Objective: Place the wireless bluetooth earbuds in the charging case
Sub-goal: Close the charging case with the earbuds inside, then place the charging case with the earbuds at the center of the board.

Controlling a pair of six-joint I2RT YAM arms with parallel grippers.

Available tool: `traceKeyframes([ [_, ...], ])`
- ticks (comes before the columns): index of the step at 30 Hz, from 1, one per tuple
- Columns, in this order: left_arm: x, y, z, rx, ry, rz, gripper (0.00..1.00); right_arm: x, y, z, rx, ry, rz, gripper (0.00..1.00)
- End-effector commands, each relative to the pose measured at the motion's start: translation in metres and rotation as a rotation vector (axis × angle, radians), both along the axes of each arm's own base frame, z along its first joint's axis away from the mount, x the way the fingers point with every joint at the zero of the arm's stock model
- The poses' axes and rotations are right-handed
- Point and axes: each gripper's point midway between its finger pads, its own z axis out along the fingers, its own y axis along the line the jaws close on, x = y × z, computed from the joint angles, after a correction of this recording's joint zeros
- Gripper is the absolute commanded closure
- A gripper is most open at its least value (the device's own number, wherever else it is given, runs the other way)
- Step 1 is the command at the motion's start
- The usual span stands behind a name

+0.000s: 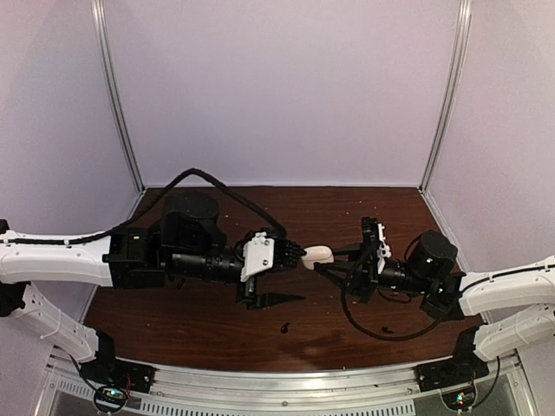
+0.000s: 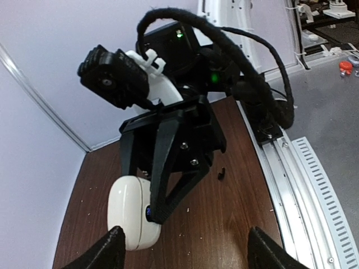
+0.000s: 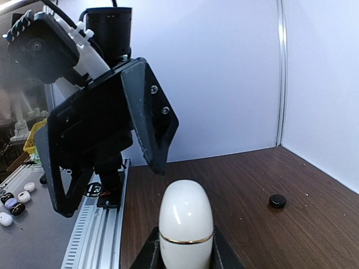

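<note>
currently right gripper (image 3: 185, 250) grips white charging case (image 3: 186, 216)

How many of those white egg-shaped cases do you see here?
1. The case is gripped by the right tool, just in front of the open left tool. Others may be hidden from view.

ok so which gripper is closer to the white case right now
Right. The right gripper is shut on the white case, holding one end. The left gripper faces it from the opposite side, open, with its fingers close to the case's other end but not gripping it.
</note>
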Motion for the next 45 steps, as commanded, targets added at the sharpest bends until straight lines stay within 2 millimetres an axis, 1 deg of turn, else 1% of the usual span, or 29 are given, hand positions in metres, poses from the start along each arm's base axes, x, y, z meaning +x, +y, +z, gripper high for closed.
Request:
traceKeyframes([
  [1, 0.047, 0.016, 0.044, -0.190, -0.003, 0.259, 0.21, 0.037, -0.009, 0.004, 0.039, 0.125, -0.119, 1.00],
  [4, 0.082, 0.031, 0.052, -0.255, 0.059, 0.405, 0.17, 0.069, -0.015, -0.007, 0.012, 0.230, -0.189, 0.99],
  [7, 0.112, 0.044, 0.055, -0.310, 0.141, 0.501, 0.13, 0.099, -0.021, -0.021, -0.030, 0.302, -0.260, 0.98],
  [11, 0.151, 0.069, 0.050, -0.386, 0.269, 0.629, 0.04, 0.144, -0.032, -0.045, -0.064, 0.431, -0.343, 0.97],
  [13, 0.166, 0.082, 0.049, -0.420, 0.310, 0.677, 0.02, 0.162, -0.034, -0.054, -0.058, 0.486, -0.365, 0.96],
  [16, 0.176, 0.091, 0.046, -0.453, 0.335, 0.714, 0.02, 0.192, -0.036, -0.070, -0.069, 0.555, -0.415, 0.96],
  [17, 0.179, 0.093, 0.044, -0.458, 0.341, 0.727, 0.02, 0.205, -0.033, -0.072, -0.077, 0.569, -0.421, 0.96],
  [20, 0.189, 0.100, 0.034, -0.435, 0.349, 0.785, 0.02, 0.234, -0.032, -0.095, -0.112, 0.631, -0.456, 0.96],
  [21, 0.192, 0.103, 0.030, -0.422, 0.352, 0.812, 0.02, 0.244, -0.033, -0.107, -0.126, 0.656, -0.471, 0.95],
  [25, 0.211, 0.119, 0.014, -0.387, 0.377, 0.929, 0.02, 0.275, -0.035, -0.137, -0.159, 0.721, -0.511, 0.94],
  [29, 0.218, 0.133, 0.011, -0.409, 0.403, 0.968, 0.02, 0.294, -0.028, -0.165, -0.189, 0.774, -0.501, 0.91],
  [33, 0.221, 0.139, 0.008, -0.424, 0.413, 0.983, 0.02, 0.306, -0.021, -0.185, -0.211, 0.799, -0.500, 0.88],
  [36, 0.223, 0.139, 0.001, -0.411, 0.422, 0.993, 0.02, 0.317, -0.019, -0.196, -0.227, 0.809, -0.510, 0.86],
  [38, 0.225, 0.140, -0.004, -0.396, 0.427, 1.009, 0.02, 0.320, -0.018, -0.205, -0.241, 0.825, -0.515, 0.84],
  [41, 0.229, 0.143, -0.013, -0.371, 0.445, 1.039, 0.02, 0.324, -0.017, -0.214, -0.253, 0.837, -0.522, 0.80],
  [43, 0.235, 0.150, -0.019, -0.366, 0.468, 1.065, 0.02, 0.325, -0.019, -0.219, -0.257, 0.844, -0.533, 0.77],
  [45, 0.241, 0.160, -0.024, -0.379, 0.495, 1.097, 0.02, 0.327, -0.021, -0.223, -0.260, 0.853, -0.544, 0.75],
])
